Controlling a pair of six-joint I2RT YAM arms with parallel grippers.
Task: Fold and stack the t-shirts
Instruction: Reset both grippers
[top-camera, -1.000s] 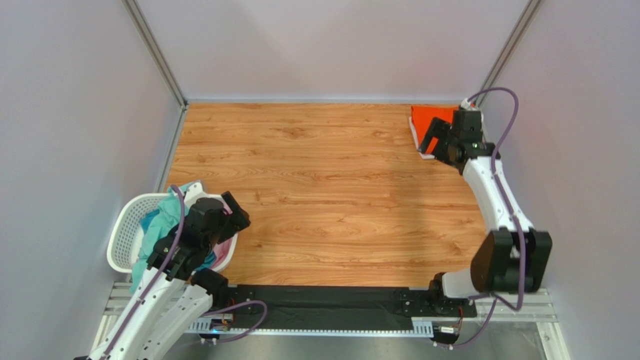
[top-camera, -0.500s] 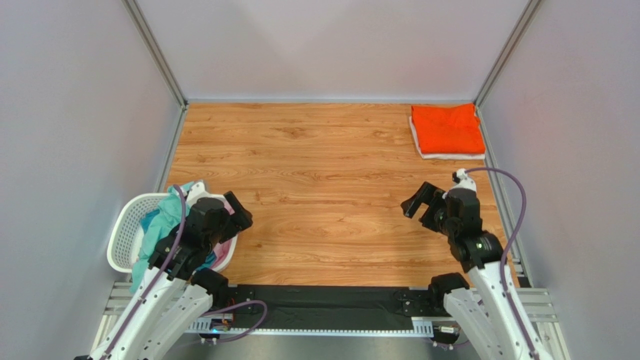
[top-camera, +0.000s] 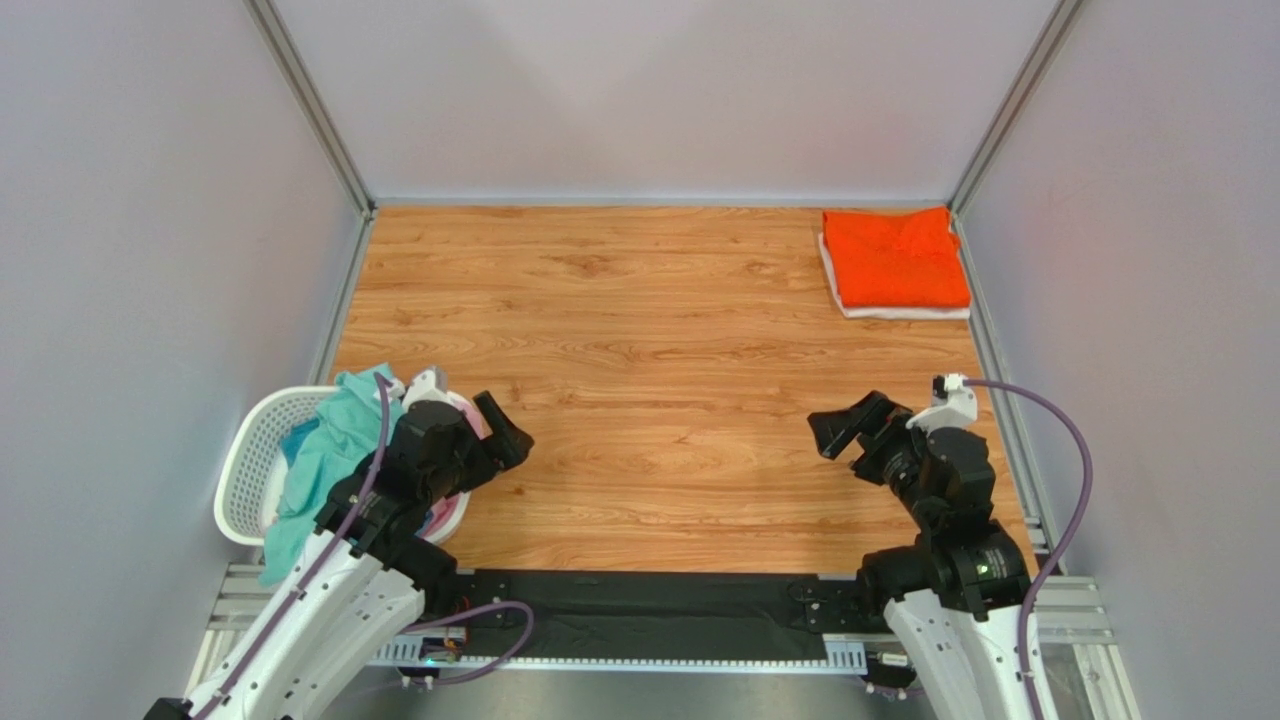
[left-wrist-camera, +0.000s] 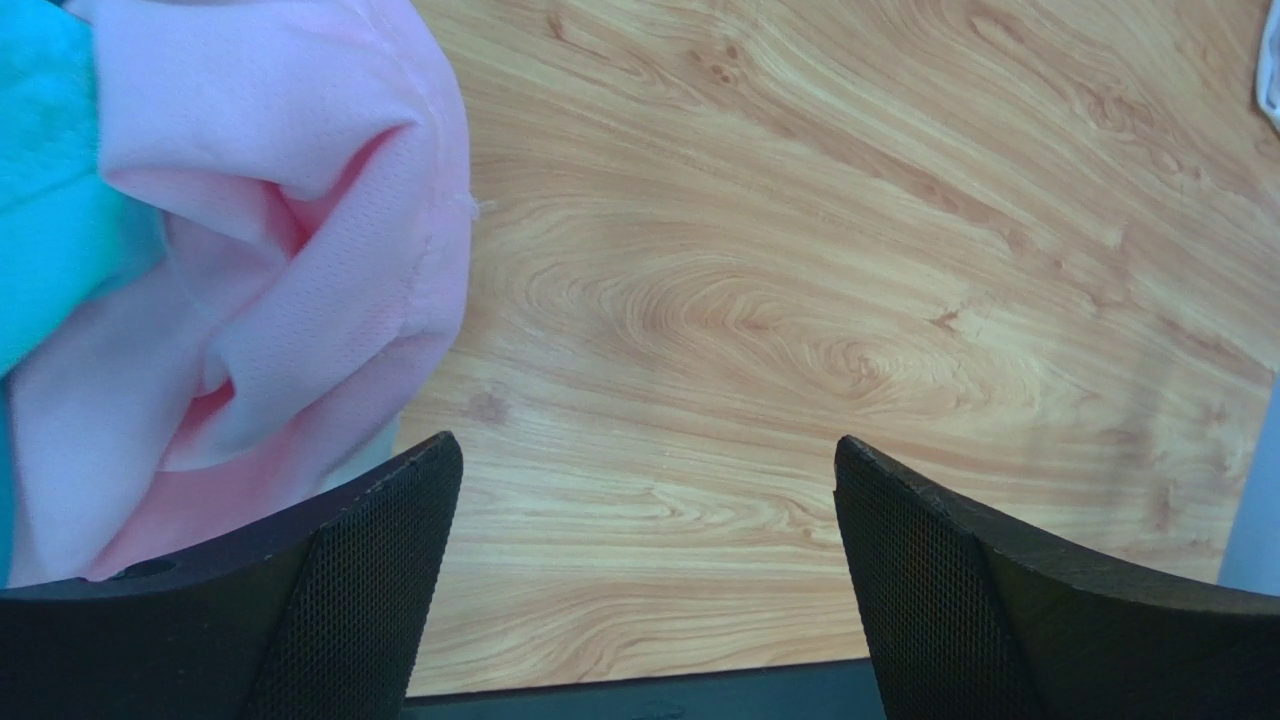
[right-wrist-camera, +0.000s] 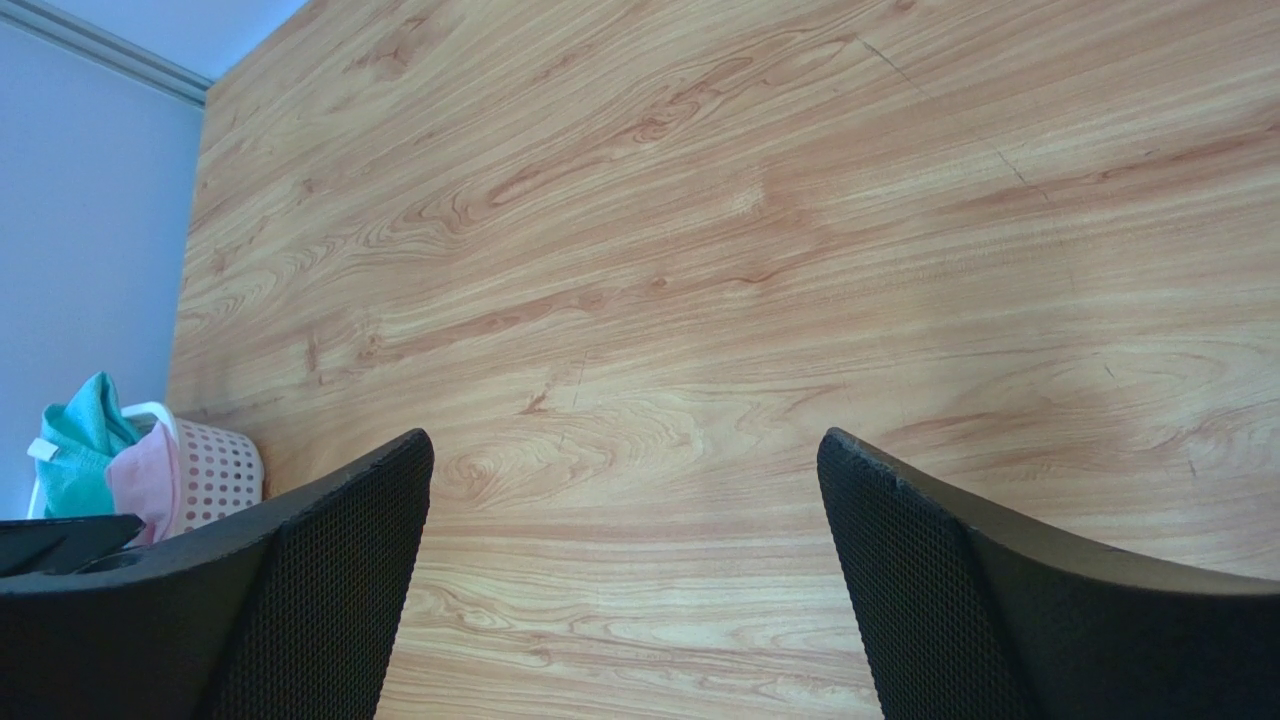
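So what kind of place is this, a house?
Probably a robot lab booth, not a house: plain grey walls box in a wooden table, with two robot arms bolted at its near edge.

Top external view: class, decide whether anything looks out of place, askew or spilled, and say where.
Only the laundry basket at the near left: a teal t-shirt spills over its rim and a pink t-shirt bulges out. The orange t-shirt lies neatly folded on the white t-shirt.
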